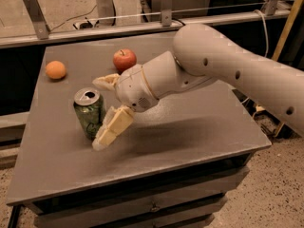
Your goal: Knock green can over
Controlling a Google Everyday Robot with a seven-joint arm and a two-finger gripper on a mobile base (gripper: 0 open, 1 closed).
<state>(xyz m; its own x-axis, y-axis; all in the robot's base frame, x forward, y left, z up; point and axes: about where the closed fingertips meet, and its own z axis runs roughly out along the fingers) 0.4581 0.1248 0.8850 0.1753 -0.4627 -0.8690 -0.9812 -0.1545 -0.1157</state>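
hovering beside the upright green can [87, 115], hand [98, 114] spread; apple [124, 59], orange [55, 70] behind.

A: Can [88, 114], state?
B: Upright on its base, not tipped. Dark green patterned sides, silver top with the tab and opening facing up.
A: Position?
B: Left half of the table [57, 170], about midway front to back.
A: Gripper?
B: Gripper [97, 113] at the can's right side, fingers spread. Near finger [114, 127] crosses the can's lower right wall; far finger sits behind the top rim. Contact: cannot tell.
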